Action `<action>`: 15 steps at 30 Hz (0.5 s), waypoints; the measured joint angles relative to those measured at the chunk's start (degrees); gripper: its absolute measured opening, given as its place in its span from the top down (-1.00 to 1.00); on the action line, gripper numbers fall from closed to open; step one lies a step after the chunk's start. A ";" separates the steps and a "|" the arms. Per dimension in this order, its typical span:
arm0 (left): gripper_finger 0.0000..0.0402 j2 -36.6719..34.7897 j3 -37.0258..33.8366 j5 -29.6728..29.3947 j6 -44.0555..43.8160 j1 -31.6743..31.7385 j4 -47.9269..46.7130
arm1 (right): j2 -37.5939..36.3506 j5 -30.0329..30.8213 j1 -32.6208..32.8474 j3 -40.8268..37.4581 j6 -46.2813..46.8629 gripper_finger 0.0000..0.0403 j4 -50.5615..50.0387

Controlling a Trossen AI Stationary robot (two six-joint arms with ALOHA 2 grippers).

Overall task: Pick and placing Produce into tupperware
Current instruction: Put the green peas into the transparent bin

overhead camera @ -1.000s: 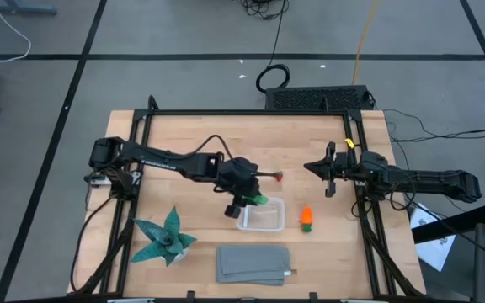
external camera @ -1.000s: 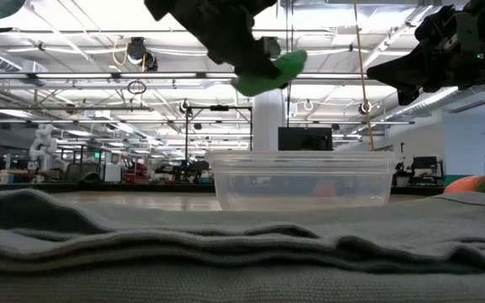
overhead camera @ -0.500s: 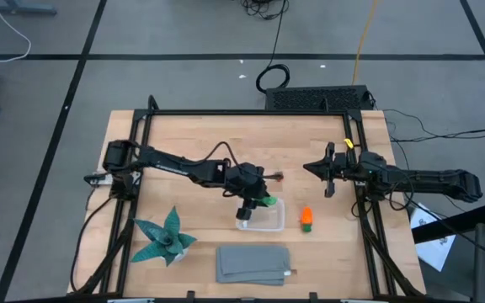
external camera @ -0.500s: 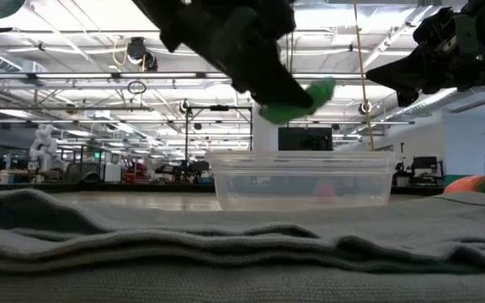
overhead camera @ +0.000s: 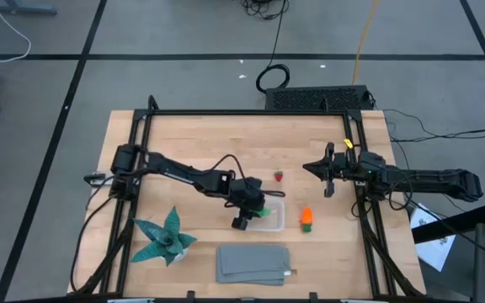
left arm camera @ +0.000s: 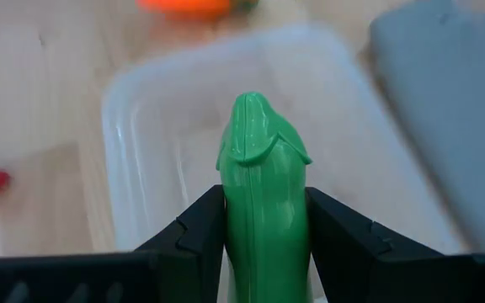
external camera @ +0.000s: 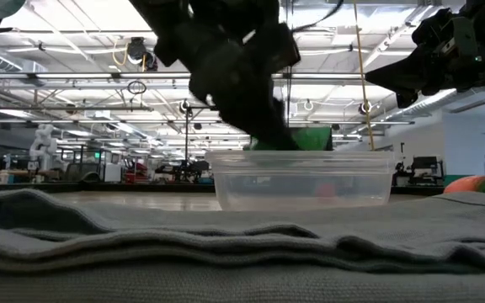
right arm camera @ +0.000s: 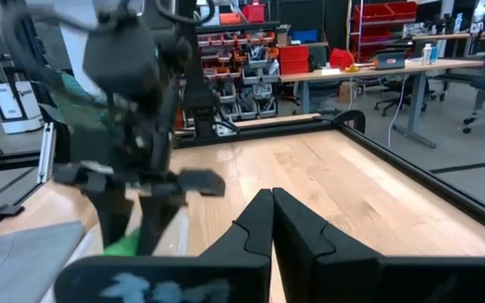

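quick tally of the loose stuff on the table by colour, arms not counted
green: 1, the pod held in the left tool over the tupperware
red: 1, the strawberry piece
orange: 1, the carrot piece
teal: 1, the leaf plant
grey: 1, the folded cloth
clear: 1, the tupperware
total: 6

I see a glossy, smooth plastic pod (left arm camera: 262, 202) between matt black claw fingers (left arm camera: 194, 238). The tupperware (external camera: 301, 178) is cloudy, clear plastic. The counter (overhead camera: 192, 139) is pale wood, the cloth (overhead camera: 253, 263) matt grey.
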 joint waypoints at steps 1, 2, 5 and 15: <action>0.29 0.61 0.00 -0.29 -0.04 0.00 0.05 | 0.01 0.00 0.00 0.00 0.00 1.00 0.04; 0.29 1.07 0.00 -0.46 -0.06 0.00 0.29 | 0.01 0.00 0.00 0.00 0.00 1.00 0.07; 0.29 1.83 0.00 -0.52 -0.05 0.02 0.90 | 0.01 0.00 0.00 0.00 0.00 1.00 0.03; 0.29 2.46 0.00 -0.45 0.28 0.02 -0.17 | 0.01 0.00 0.00 0.00 0.00 1.00 0.00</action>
